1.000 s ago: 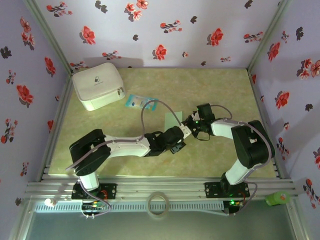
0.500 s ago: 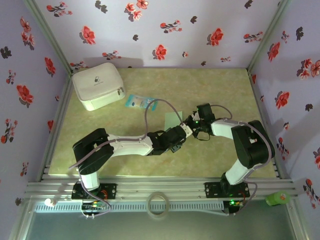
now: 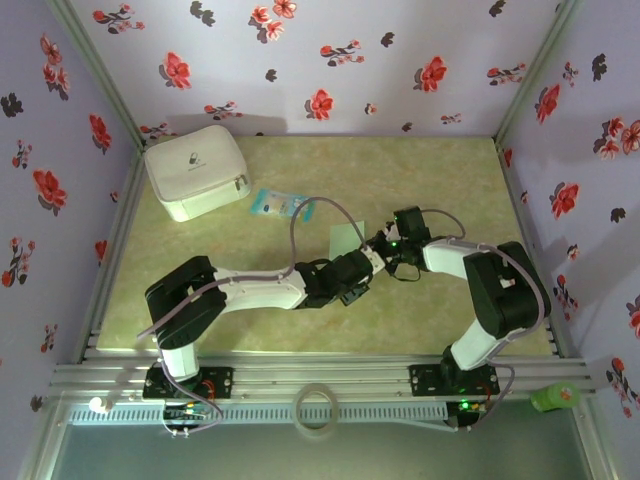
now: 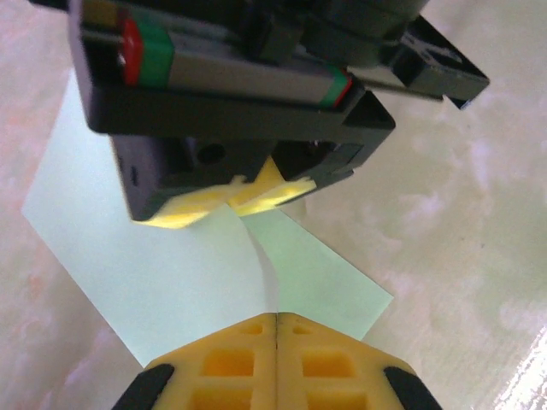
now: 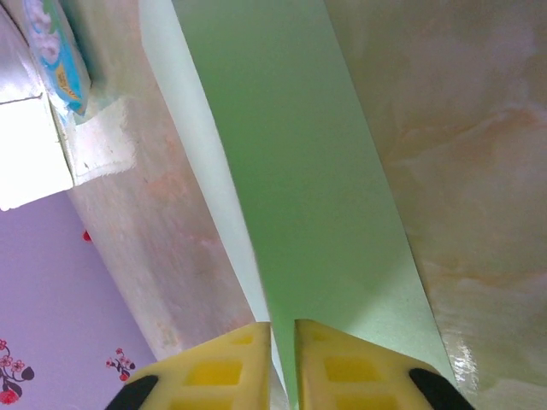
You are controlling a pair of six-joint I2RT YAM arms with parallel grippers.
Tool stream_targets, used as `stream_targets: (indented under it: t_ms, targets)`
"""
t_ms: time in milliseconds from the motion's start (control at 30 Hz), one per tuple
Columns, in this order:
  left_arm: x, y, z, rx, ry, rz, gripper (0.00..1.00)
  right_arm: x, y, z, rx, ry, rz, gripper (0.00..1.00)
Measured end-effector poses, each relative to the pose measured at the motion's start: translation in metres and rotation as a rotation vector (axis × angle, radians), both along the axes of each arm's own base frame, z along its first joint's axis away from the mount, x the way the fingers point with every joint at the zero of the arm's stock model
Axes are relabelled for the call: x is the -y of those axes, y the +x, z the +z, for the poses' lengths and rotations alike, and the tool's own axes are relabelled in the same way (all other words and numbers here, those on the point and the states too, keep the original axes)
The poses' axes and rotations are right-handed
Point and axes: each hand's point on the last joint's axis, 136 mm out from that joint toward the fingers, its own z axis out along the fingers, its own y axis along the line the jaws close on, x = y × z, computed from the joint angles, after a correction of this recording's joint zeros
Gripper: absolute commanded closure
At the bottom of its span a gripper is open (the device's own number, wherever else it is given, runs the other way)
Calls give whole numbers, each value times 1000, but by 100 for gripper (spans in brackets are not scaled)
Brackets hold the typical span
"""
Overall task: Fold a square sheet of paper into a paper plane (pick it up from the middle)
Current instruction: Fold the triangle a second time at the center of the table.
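since a second ago the left arm point(image 3: 250, 290) has edged a little towards the table's middle, its cable loop now arching higher, and its jaws have come together. nearest, a roll of tape point(image 3: 318, 408) lies on the front rail, with a small green object point(image 3: 555, 397) at the rail's right end. beyond that, the left gripper point(image 4: 278, 320) has its yellow pads pressed flat together, pinching a raised crease of the square sheet of paper point(image 4: 162, 256). the sheet lies mid-table on the marbled tabletop point(image 3: 450, 180), between the two wrists. facing it, the right gripper point(image 5: 283, 337) holds its pads a narrow slit apart, with the same raised fold running in between them; whether they bite on it i cannot tell. farther back and to the left lies a small blue-and-white packet point(image 3: 278, 204). in the far left corner sits the white zipped pouch point(image 3: 197, 170), closed, so whatever is inside it is hidden.
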Motion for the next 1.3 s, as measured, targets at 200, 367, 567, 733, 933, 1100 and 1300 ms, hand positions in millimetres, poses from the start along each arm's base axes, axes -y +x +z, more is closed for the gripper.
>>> stream_targets:
  t_ms: [200,367,567,733,933,1100,1300]
  targets:
    - [-1,3,-6,-132,-68,6,100,15,-2,10,41,-65,-7,59]
    - [-5,12,-7,-297,-173,39,100,40,-1,23,88,-148,-66,54]
    - [-5,16,-4,-421,-265,56,100,58,-16,29,156,-190,-107,61]
    - [-1,13,0,-483,-311,47,100,59,-37,12,108,-180,-86,77]
    - [-4,12,-3,-522,-331,60,100,37,-50,9,92,-114,-10,90]
    - [-5,16,-2,-529,-345,74,100,15,-64,-3,65,-114,79,97]
    - [-7,18,-3,-536,-353,91,100,5,-69,-16,31,-129,119,98]
